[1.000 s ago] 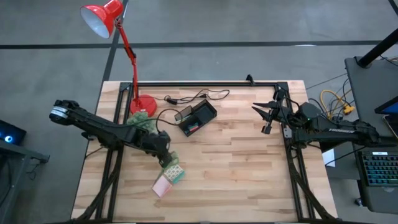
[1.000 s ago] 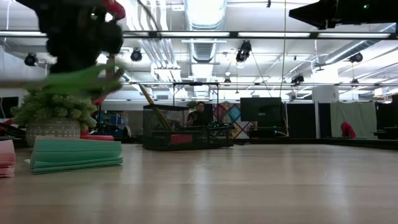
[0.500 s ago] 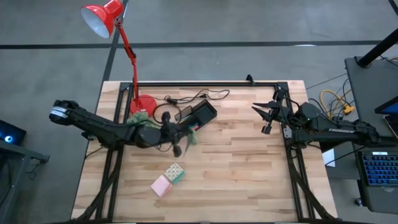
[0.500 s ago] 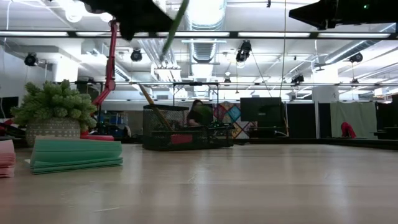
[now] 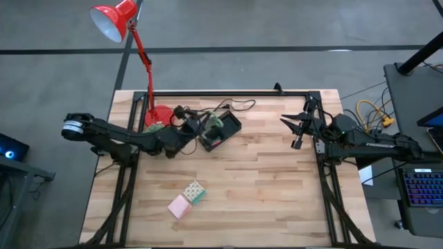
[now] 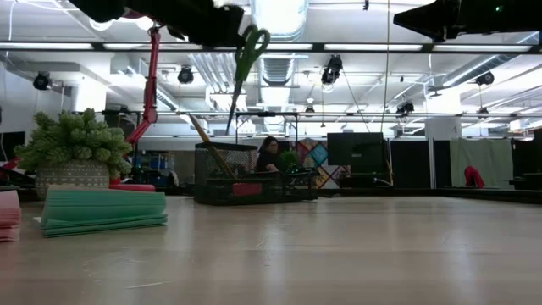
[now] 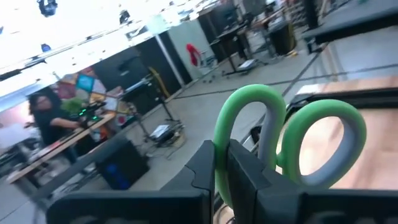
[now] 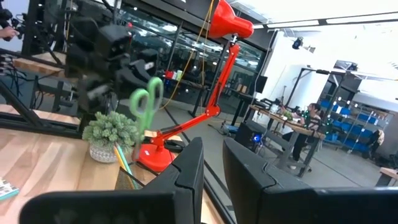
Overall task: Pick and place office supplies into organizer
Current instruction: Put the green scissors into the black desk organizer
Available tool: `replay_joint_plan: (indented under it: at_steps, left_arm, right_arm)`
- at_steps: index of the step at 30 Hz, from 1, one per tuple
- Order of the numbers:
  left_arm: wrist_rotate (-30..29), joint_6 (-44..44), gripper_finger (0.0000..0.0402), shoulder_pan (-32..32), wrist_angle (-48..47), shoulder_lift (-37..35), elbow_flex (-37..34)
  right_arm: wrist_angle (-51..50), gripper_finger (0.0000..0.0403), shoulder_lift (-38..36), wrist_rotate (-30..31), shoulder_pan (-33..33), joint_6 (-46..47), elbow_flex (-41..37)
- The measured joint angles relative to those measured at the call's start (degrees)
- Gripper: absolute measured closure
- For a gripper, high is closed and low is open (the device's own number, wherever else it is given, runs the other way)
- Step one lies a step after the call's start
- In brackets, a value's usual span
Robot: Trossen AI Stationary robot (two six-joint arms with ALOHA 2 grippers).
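A pale wooden table [image 5: 263,173] sits on grey floor, a red desk lamp [image 5: 131,41] leaning over its upper left corner, a small potted plant [image 6: 74,161] beside the lamp's base, and a person at a desk far back in the room. Just above centre, left of the middle, stands the black organizer [image 5: 225,129], a small mesh box with a black cable curling behind it. Down in the lower left of the table lie the pink sticky pad [image 5: 180,206] and the green patterned block [image 5: 195,191], touching. The scissors [image 6: 246,63] are green-handled, blades hanging down above the organizer. The left gripper [image 5: 201,125] is clamped tight on one handle loop, right over the box! The right gripper [image 5: 297,128] waits at the right edge, fingers slightly apart, holding nothing.
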Motion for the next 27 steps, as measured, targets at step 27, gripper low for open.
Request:
replay_joint_plan:
  at_steps: [27]
  left_arm:
    - [6.7, 2.4, 0.0398, 11.4, 16.1, 13.9, -1.7]
  right_arm:
    - [-0.1, 0.0351, 0.0, 0.0, 0.0, 0.0, 0.0]
